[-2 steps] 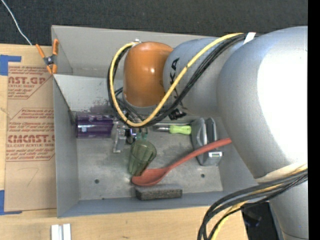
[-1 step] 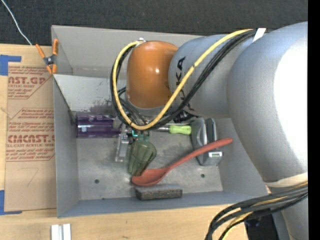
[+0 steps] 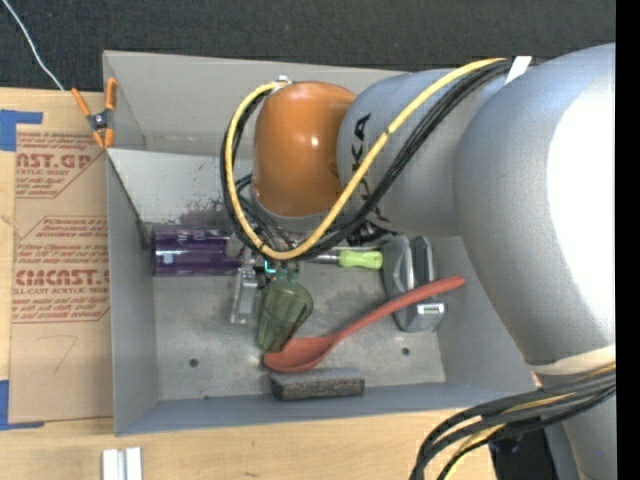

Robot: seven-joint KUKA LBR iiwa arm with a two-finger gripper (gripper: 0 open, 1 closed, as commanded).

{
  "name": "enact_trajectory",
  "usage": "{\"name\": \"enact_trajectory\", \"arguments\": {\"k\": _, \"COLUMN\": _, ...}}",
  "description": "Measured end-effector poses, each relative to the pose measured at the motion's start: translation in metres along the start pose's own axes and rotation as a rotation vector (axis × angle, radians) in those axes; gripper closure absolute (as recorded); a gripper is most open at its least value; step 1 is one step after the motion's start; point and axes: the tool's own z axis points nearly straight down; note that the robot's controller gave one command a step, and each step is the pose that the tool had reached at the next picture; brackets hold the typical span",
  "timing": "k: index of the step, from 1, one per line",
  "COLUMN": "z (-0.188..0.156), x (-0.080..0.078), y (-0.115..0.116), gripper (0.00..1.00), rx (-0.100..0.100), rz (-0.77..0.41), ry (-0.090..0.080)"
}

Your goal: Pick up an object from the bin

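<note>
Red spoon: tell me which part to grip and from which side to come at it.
Probably best: grip the red spoon at mid-handle, straight down from above, closing across its thin width. There it lies over bare bin floor; its bowl crowds the dark block and green ridged thing, and its far end crosses a grey metal piece.

A bottle [image 3: 190, 250] lies at the bin's [image 3: 130, 298] left. A spoon [image 3: 370, 320] lies right, its bowl just behind a block [image 3: 318, 386].
</note>
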Motion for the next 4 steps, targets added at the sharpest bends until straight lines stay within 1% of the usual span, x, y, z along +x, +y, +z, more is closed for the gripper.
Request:
{"name": "enact_trajectory", "arguments": {"k": 1, "z": 0.000, "x": 0.000, "y": 0.000, "gripper": 0.00, "rx": 0.000, "rz": 0.000, "ry": 0.000}}
{"name": "enact_trajectory", "arguments": {"k": 2, "z": 0.052, "x": -0.023, "y": -0.045, "gripper": 0.00, "rx": -0.014, "rz": -0.002, "ry": -0.034}}
{"name": "enact_trajectory", "arguments": {"k": 3, "z": -0.003, "x": -0.013, "y": -0.060, "gripper": 1.00, "rx": -0.001, "rz": 0.168, "ry": -0.002}}
{"name": "enact_trajectory", "arguments": {"k": 4, "z": -0.003, "x": -0.013, "y": -0.060, "gripper": 1.00, "rx": -0.002, "rz": 0.168, "ry": -0.002}}
